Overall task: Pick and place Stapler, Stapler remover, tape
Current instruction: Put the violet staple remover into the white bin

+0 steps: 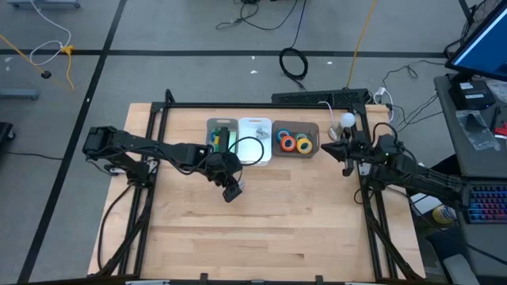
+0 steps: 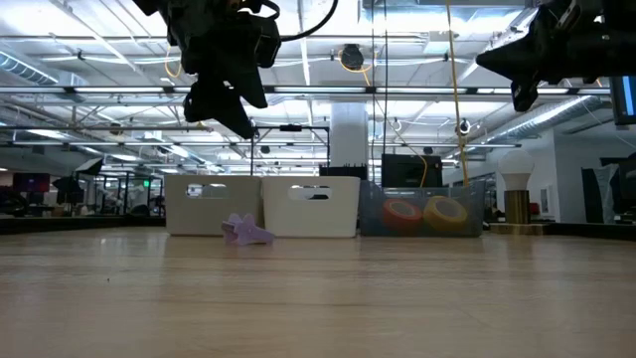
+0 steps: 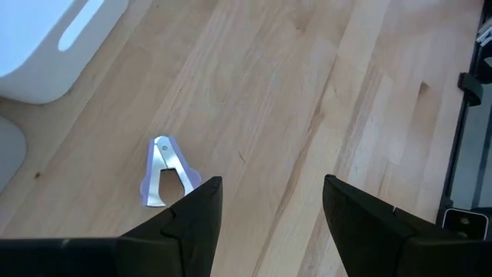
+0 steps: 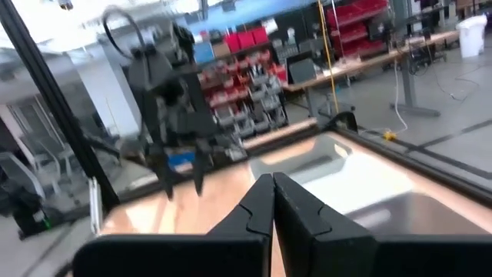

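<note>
Stapler remover (image 3: 165,171), pale lilac with a metal claw, is the one task thing that lies loose on the wooden table (image 1: 269,229); judged from how things lie, it is what remains to be placed.

Three bins stand in a row along the table's far edge, at twelve o'clock from its middle in the high view. The left bin (image 1: 223,134) holds something green and yellow that I take for the stapler, though it is too small to name surely. The white middle bin (image 1: 255,138) shows a small grey-silver thing inside from above; a black cable loop crosses it. The clear right bin (image 1: 295,138) holds the tape rolls (image 1: 294,142): orange, yellow, blue and green rings are visible. So the tape looks done, and the stapler probably so.

The left gripper (image 1: 230,190) hangs above the table just in front of the bins, its jaws part open and empty. In the left wrist view the remover lies just beyond one finger (image 3: 192,223), not between them, so it must shift over before closing. In the low view the remover sits on the table before the left and middle bins.

The right gripper (image 1: 346,152) moves at three o'clock, pinched closed on nothing.
</note>
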You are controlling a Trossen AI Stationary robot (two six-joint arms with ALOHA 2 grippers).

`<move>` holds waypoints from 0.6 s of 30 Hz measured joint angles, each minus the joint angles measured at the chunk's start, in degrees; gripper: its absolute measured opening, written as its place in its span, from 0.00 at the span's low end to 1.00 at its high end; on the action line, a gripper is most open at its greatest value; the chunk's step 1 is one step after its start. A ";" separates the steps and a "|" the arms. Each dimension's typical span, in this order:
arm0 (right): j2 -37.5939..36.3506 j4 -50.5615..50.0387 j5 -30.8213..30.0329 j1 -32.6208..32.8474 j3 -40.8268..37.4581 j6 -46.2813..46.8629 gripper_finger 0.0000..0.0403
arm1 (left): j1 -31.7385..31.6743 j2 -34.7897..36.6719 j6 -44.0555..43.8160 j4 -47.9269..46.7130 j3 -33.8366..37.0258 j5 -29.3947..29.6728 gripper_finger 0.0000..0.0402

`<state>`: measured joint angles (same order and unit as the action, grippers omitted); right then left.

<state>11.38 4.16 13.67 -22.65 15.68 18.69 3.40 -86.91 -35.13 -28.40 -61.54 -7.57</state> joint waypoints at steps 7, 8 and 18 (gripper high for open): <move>0.35 -11.06 -3.31 0.00 -0.44 -1.24 0.01 | 0.00 0.00 -0.11 -0.02 0.00 0.00 0.56; 0.35 -10.91 -3.32 -0.04 -1.18 -1.22 0.01 | 0.00 0.00 -0.19 -0.02 0.00 0.00 0.56; -0.21 9.34 -1.51 -0.02 -14.10 4.39 0.01 | 0.00 0.02 -0.31 -0.17 0.00 0.00 0.56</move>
<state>11.16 13.50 12.16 -22.68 1.58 23.09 3.40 -86.89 -35.44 -28.58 -61.54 -7.57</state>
